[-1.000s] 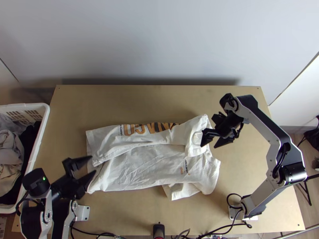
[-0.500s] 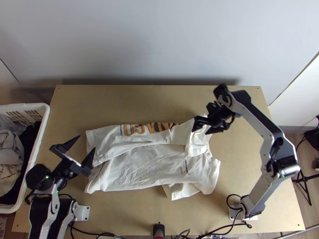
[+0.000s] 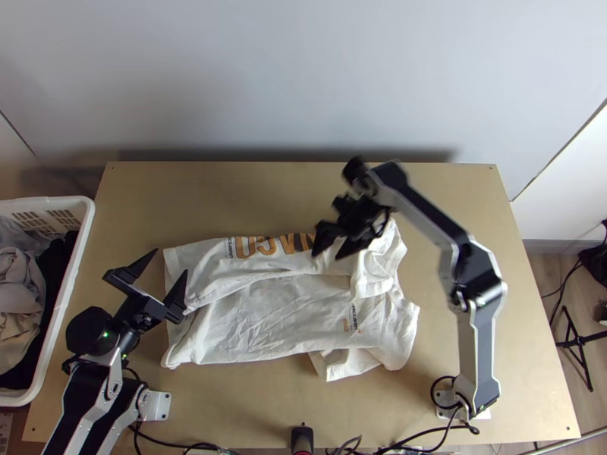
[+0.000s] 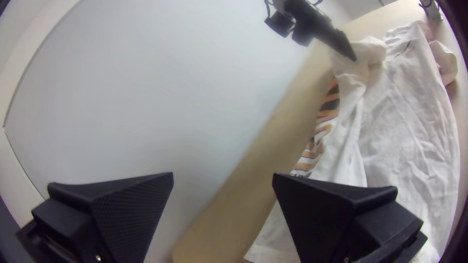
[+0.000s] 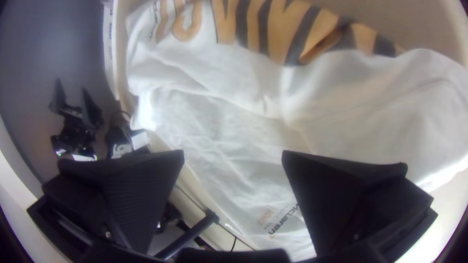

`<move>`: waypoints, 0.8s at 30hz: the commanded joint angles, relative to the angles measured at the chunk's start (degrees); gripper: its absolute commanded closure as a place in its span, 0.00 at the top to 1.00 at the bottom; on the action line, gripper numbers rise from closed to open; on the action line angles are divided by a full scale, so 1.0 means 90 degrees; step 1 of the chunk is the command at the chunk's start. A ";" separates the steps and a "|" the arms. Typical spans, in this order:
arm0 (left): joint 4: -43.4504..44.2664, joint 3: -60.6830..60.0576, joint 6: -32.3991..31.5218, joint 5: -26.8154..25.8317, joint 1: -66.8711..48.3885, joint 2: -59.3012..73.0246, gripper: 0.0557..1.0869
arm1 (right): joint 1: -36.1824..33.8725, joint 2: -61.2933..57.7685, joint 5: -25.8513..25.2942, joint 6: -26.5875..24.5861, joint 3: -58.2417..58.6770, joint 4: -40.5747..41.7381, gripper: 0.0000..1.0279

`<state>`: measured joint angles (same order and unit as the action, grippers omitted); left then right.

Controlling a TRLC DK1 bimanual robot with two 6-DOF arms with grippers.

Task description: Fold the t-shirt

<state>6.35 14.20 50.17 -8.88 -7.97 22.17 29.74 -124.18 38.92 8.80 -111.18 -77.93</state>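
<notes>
A white t-shirt [image 3: 265, 326] with orange and black lettering lies across the middle of the table, its far side folded over toward the near side and a sleeve bunched at the right. My left gripper [image 3: 164, 280] stands open by the shirt's left end; in the left wrist view, my left gripper [image 4: 223, 178] has nothing between its fingers. Over the shirt's far right part is my right gripper [image 3: 331, 246], open. The right wrist view has my right gripper [image 5: 233, 156] apart above the white cloth [image 5: 229, 126].
At the table's left stands a white basket [image 3: 70, 280] holding clothes. Black cables [image 3: 190, 446] run along the near edge of the wooden table [image 3: 250, 402], beside a small black device [image 3: 302, 438]. A wall rises behind the table.
My right gripper has moved left over the shirt. My left gripper has lifted and shifted toward the far side, away from the shirt's near left corner. The shirt lies almost as before.
</notes>
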 commanded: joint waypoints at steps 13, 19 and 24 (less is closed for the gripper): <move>0.0291 -0.0288 0.0529 0.0089 0.0299 -0.0208 0.96 | 0.0426 -0.1046 -0.2537 -0.0938 0.0615 0.1032 0.03; 0.0349 -0.0337 0.0841 0.0089 0.0485 -0.0227 0.96 | -0.0277 -0.1349 -0.3074 -0.0411 0.0234 0.1491 0.03; 0.0349 -0.0347 0.0968 0.0089 0.0602 -0.0247 0.96 | -0.1400 -0.1642 -0.3416 -0.0343 -0.1163 0.1471 0.03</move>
<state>9.19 11.44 57.30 -8.08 -3.99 20.16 26.98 -135.41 13.78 4.05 -111.26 -66.04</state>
